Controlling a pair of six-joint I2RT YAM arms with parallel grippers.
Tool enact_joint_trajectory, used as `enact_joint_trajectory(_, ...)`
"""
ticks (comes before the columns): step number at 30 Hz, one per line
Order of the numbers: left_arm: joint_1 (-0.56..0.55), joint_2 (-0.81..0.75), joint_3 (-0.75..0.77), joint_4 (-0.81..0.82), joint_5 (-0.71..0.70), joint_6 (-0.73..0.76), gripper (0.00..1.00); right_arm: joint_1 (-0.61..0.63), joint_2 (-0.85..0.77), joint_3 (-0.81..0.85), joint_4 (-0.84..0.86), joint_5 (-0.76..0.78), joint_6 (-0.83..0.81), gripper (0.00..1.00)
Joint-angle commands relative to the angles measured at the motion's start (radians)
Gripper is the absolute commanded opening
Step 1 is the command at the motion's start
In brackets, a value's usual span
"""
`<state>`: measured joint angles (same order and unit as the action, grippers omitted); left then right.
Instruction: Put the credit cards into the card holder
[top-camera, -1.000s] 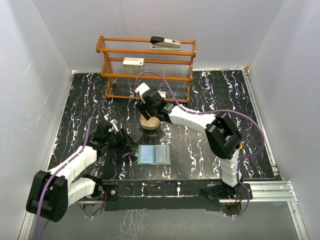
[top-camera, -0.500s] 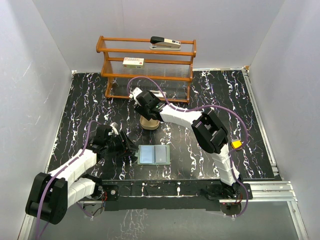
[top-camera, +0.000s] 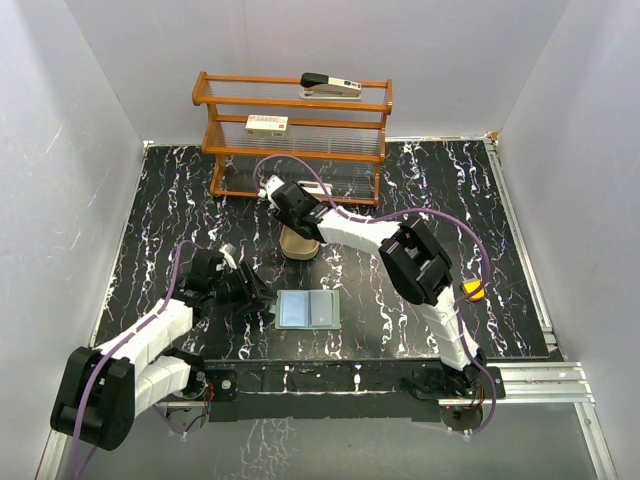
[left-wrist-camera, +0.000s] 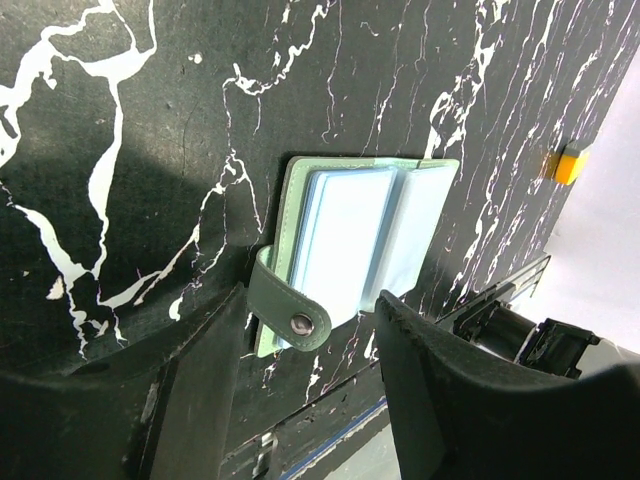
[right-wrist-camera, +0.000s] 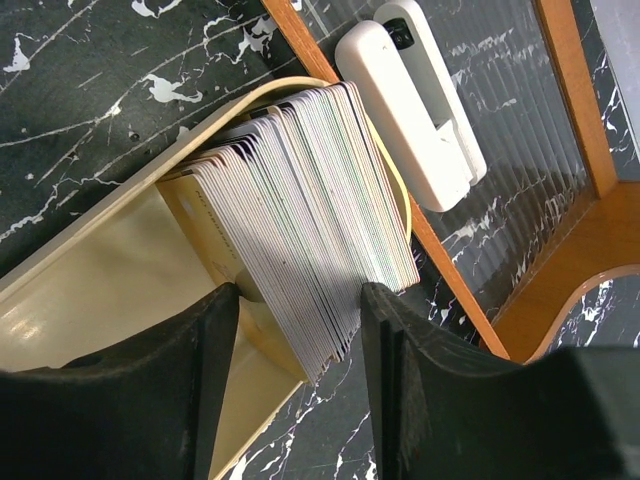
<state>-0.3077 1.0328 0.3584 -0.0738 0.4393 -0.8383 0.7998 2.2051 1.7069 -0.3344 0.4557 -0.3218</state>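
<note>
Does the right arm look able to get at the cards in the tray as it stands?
Likely yes. The right gripper straddles the credit cards standing on edge in the tan tray, one finger either side, nothing blocking. The wooden shelf is close behind but not in the way.

Bright, even light; soft shadows; wrist-view foregrounds blurred.

I count one card holder (top-camera: 308, 310), one tray (top-camera: 298, 249) of cards (right-wrist-camera: 310, 260) (packed too tight to number), and at twelve o'clock one rack (top-camera: 295, 102) with one stapler (top-camera: 332, 84) and one box (top-camera: 267, 124).
</note>
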Motion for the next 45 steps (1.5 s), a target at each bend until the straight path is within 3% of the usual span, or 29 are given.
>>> enact_joint_trajectory(1,0.004,-0.021,-0.009,0.014,0.029,-0.001,0.53,-0.007,-0.013,0.055,0.053,0.044,-0.014,0.45)
enact_joint_trajectory(21,0.004,0.006,-0.038,0.05,0.042,0.005,0.54,-0.008,-0.033,0.112,0.032,0.063,-0.007,0.38)
enact_joint_trajectory(45,0.005,0.063,-0.074,0.105,0.059,0.011,0.54,-0.009,-0.161,0.083,-0.072,-0.02,0.052,0.0)
